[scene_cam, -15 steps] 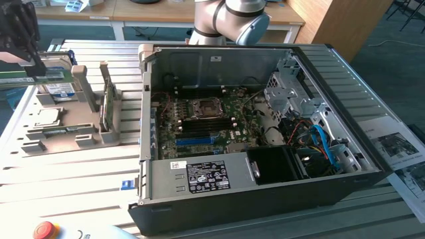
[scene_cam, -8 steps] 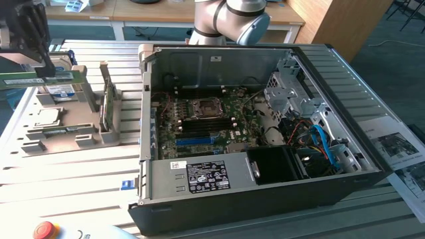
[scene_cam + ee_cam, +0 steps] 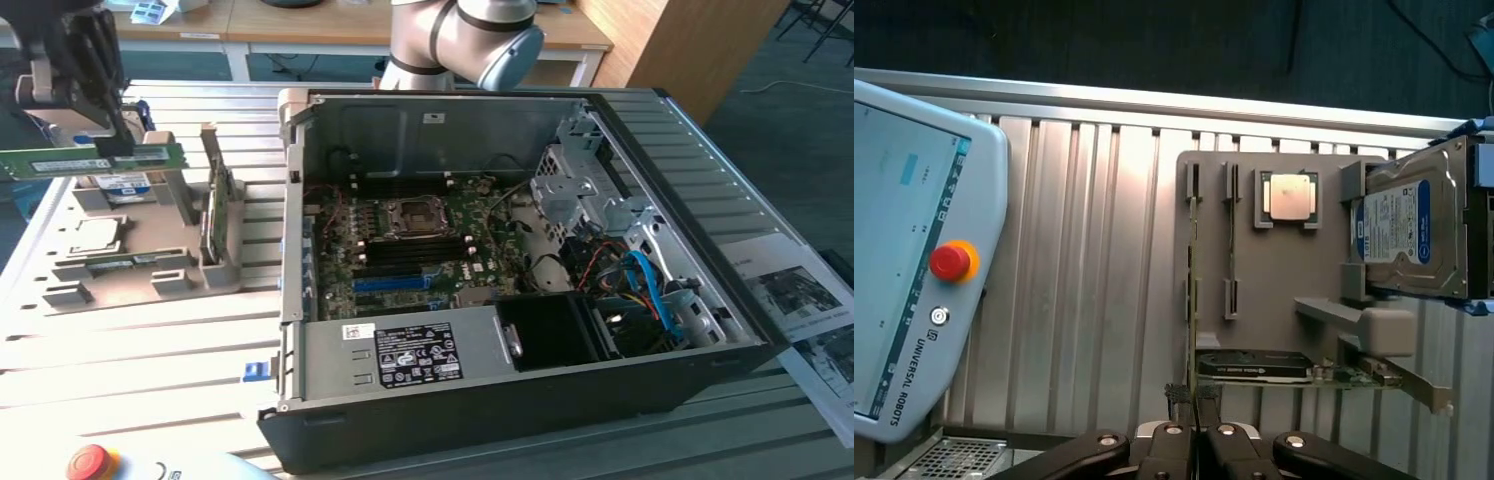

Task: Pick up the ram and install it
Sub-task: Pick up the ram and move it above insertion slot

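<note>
While my gripper [image 3: 123,150] clamps narrowly on the ram [image 3: 60,163] off-centre above the tray's [image 3: 123,302] edge, I judge it light, stiff, fragile; hold bare board, spare contacts.

The table [image 3: 134,350] is ribbed bare metal, tray [image 3: 127,290] matt grey plastic, ram [image 3: 67,163] green circuit-board.

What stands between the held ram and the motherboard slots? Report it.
The gripper grips the ram. An upright card in the gray holder and the case wall stand between it and the motherboard's slots.
</note>
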Robot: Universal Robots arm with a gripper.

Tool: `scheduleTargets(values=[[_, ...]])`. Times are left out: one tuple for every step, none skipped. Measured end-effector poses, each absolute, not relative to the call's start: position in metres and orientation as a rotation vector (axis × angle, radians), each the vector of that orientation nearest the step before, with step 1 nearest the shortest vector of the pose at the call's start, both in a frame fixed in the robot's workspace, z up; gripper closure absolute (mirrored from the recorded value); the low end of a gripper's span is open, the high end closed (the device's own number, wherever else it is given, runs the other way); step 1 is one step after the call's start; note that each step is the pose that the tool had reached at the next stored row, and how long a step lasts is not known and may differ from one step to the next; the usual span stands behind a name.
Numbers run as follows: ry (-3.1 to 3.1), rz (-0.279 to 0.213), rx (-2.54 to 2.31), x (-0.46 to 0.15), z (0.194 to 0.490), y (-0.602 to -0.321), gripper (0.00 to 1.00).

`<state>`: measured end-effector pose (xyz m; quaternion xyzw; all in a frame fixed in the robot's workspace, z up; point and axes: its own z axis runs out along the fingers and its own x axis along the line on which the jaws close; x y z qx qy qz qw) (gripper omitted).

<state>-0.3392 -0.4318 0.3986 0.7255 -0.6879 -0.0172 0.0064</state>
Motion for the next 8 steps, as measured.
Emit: scheduleTargets(values=[[-2.152,-0.054,2.27,-0.337,0.399,-0.432,0.88],[-2.152,-0.054,2.27,-0.335,0.399,-0.433,0.88],[-2.152,-0.054,2.27,-0.332,0.399,-0.433,0.88],[-2.152,-0.054,2.27,-0.33,0.399,-0.433,0.88],[-2.152,-0.054,2.27,-0.328,0.399,-0.434,0.88],[-2.152,-0.054,2.27,-0.326,0.399,-0.434,0.88],[-2.152,-0.054,2.27,-0.324,0.399,-0.434,0.88],[-2.152,-0.054,2.27,-0.321,0.399,-0.435,0.88]])
